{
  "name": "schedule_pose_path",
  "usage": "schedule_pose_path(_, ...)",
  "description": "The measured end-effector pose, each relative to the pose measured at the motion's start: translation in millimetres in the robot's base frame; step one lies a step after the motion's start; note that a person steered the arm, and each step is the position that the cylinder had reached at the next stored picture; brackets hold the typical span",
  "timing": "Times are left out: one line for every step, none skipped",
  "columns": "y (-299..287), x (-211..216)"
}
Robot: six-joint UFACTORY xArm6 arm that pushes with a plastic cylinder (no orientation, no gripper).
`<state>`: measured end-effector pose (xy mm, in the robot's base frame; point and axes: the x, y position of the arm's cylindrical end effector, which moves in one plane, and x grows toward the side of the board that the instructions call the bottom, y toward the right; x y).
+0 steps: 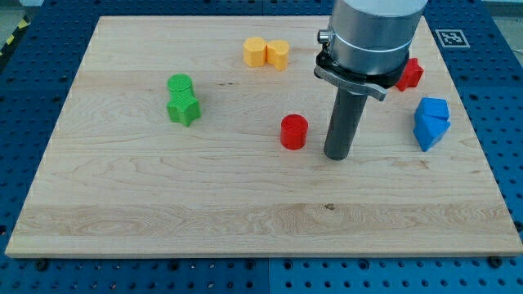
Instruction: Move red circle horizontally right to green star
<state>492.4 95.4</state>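
My tip (338, 155), the bare lower end of the dark rod, is resting on the light wooden board (163, 204) just to the view's right of the red circle block (294, 131), holding nothing and seeming not to touch it. The red circle is sitting well to the view's right of the green star block (184, 109), slightly lower. A green round block (180, 83) is touching the star's upper side.
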Motion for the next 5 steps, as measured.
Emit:
schedule_pose_path(-10,-16)
schedule_pose_path(-15,-28)
schedule_pose_path(-18,-30)
schedule_pose_path(-18,-13)
schedule_pose_path(-29,-7)
